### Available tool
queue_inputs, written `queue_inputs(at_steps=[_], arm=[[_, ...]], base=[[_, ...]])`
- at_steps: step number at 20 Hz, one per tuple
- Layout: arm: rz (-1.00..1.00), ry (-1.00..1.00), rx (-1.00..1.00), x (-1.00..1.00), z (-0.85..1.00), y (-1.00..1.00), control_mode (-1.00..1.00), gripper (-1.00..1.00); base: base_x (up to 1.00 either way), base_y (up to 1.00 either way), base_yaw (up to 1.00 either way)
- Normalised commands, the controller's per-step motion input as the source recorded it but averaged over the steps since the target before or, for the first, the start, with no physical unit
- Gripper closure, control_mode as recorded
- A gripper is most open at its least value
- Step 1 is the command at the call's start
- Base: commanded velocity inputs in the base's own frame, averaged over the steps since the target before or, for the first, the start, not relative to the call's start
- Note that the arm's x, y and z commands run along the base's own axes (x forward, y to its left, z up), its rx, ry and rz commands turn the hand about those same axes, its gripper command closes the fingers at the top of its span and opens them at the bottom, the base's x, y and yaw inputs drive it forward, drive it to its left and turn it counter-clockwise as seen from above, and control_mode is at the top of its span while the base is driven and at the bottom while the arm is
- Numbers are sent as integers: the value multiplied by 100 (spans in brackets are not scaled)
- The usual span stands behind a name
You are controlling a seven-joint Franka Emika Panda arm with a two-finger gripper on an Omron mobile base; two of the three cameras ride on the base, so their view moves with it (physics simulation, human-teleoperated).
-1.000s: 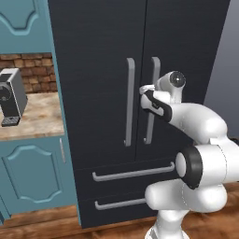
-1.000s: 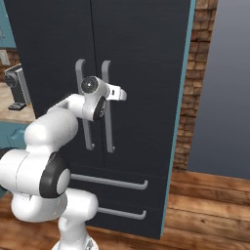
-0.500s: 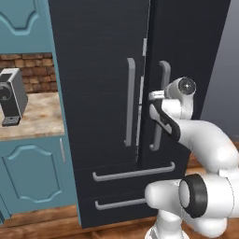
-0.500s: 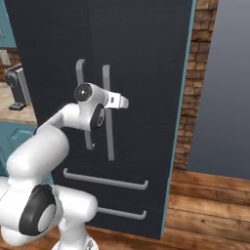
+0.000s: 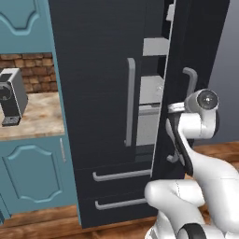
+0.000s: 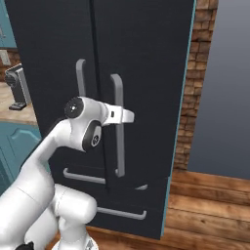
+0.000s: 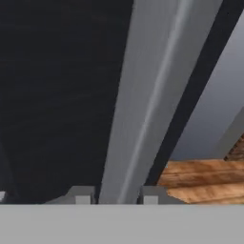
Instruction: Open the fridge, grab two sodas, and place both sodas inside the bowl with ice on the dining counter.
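The fridge (image 5: 107,93) stands tall and black between a teal cabinet (image 5: 32,177) on its left and a brick wall (image 6: 193,93) on its right. Its right door (image 5: 186,56) is swung partly out, with its free edge toward the camera in the left base view, so a narrow upright gap shows between the two doors. Through that gap grey shelves (image 5: 151,88) lie level, one above another; what stands on them cannot be made out. The left door (image 5: 88,84) is shut, and its handle (image 5: 130,100) runs straight up and down.

The gripper (image 7: 116,194) is clamped on the right door's handle (image 6: 117,124), one grey tip on each side of the grey bar in the hand view. That bar's long axis is vertical, like the door's own; in the hand view it runs slanted from bottom to top because the hand is rolled. In the right base view the hand meets the bar about halfway up.

Below the doors the two drawers (image 5: 116,186) are closed, their handles horizontal. To the right of the open door lies wooden floor (image 6: 210,210) in front of a plain grey wall (image 6: 224,83). To the left, a counter (image 5: 30,114) above the teal cabinet carries a coffee machine (image 5: 11,95), well apart from the arm.
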Motion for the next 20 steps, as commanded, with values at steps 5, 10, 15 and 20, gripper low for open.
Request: queue_inputs(at_steps=[5, 10, 15, 20], arm=[[-4, 0, -11, -100, 28, -20, -100, -100], [4, 0, -16, -100, 48, 17, -100, -100], [17, 3, -24, -96, 55, 69, -100, -100], [20, 6, -23, -81, 68, 78, -100, -100]], base=[[0, 0, 0], [0, 0, 0], [0, 0, 0], [0, 0, 0]])
